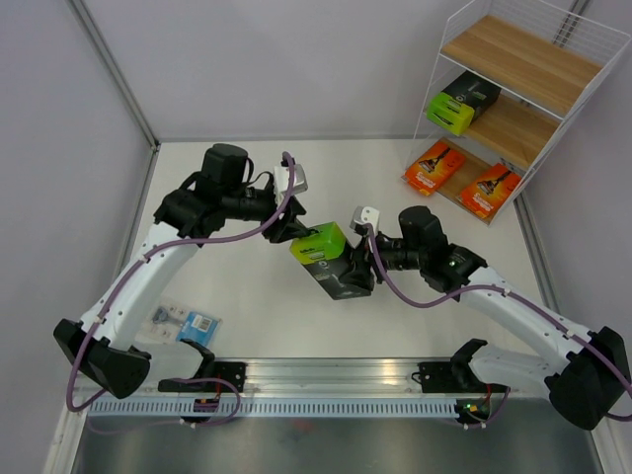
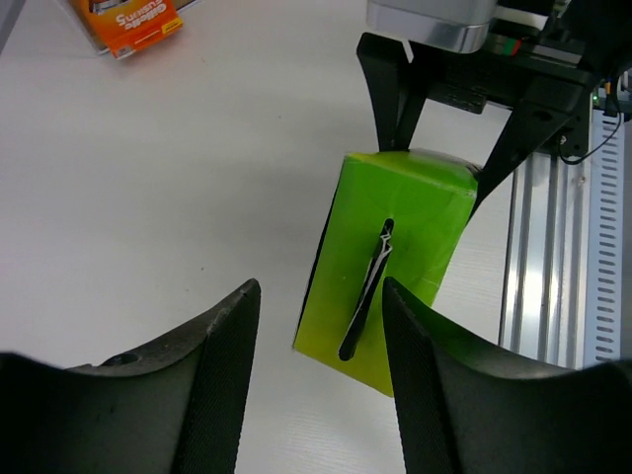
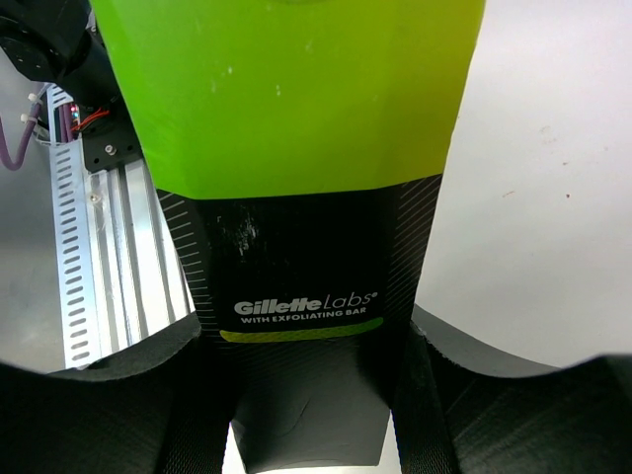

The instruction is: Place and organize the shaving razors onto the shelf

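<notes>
Above the white surface (image 1: 247,296), grips black box (image 1: 331,259) in right fingers (image 3: 513,415), left fingers (image 2: 212,385) half-spread, seemingly not touching; risks dropping if released early.

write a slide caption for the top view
Right gripper holds a black-and-lime box centre-frame, left gripper open beside its lime end; a second box and two orange cards sit on the shelf.

Counted: two black boxes with lime-green ends (image 1: 462,104) (image 1: 331,259), two flat orange cards (image 1: 435,166) (image 1: 491,190), and one clear blister pack (image 1: 188,324) with a blue card — five in sum. One shelf (image 1: 585,35) is recorded — three wooden boards (image 1: 518,61) are counted in it. Two arms (image 1: 148,267) (image 1: 523,306) are noted.
</notes>
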`<state>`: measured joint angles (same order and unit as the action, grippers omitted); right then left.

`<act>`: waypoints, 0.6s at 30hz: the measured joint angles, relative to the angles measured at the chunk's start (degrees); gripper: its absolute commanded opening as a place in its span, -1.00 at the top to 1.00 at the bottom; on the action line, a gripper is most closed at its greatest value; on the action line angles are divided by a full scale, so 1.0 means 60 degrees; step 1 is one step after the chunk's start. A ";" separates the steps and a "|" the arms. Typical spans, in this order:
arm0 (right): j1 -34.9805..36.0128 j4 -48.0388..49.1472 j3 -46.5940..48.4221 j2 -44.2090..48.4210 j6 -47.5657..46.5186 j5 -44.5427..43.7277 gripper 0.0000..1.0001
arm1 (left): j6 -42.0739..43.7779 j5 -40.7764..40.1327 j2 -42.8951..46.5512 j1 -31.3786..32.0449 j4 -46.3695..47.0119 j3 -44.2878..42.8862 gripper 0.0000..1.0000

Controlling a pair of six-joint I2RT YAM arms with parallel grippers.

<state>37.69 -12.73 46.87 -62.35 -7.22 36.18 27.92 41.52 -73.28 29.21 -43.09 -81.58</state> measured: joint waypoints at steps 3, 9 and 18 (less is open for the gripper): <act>0.0000 -0.0051 0.0018 -0.0109 -0.0025 0.0051 0.06 | 0.0033 0.0273 -0.0062 0.0000 -0.0062 -0.0044 0.06; -0.0007 -0.0255 0.0084 -0.0138 -0.0109 0.0080 0.08 | 0.0076 0.0619 -0.0375 0.0000 -0.0240 -0.0058 0.20; -0.0007 -0.0372 0.0127 -0.0138 -0.0240 0.0120 0.09 | 0.0160 0.0692 -0.0408 0.0000 -0.0382 -0.0058 -0.09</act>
<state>37.65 -14.96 47.64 -63.18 -8.67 36.91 28.88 45.67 -75.72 29.21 -45.39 -81.93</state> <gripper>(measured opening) 0.600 0.487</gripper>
